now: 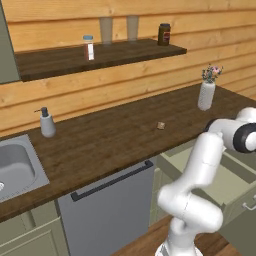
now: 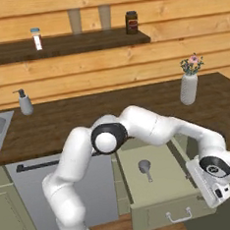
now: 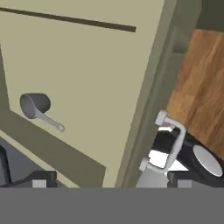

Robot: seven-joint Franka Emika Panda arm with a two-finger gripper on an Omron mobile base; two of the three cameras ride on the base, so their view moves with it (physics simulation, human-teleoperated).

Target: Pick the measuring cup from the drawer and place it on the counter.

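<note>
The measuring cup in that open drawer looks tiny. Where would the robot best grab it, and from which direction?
Probably from above, closing on the round bowl of the measuring cup. It lies alone on the flat floor of the drawer, whose walls block a sideways approach. Its handle looks thin and could slip.

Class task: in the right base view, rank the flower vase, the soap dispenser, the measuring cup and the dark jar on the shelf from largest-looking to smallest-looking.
1. Flower vase, clearly largest.
2. Soap dispenser and dark jar: they look much alike, so no ranking.
3. Measuring cup in the open drawer: handle included it nearly matches them, and it sits nearer the camera, so unsure.
</note>
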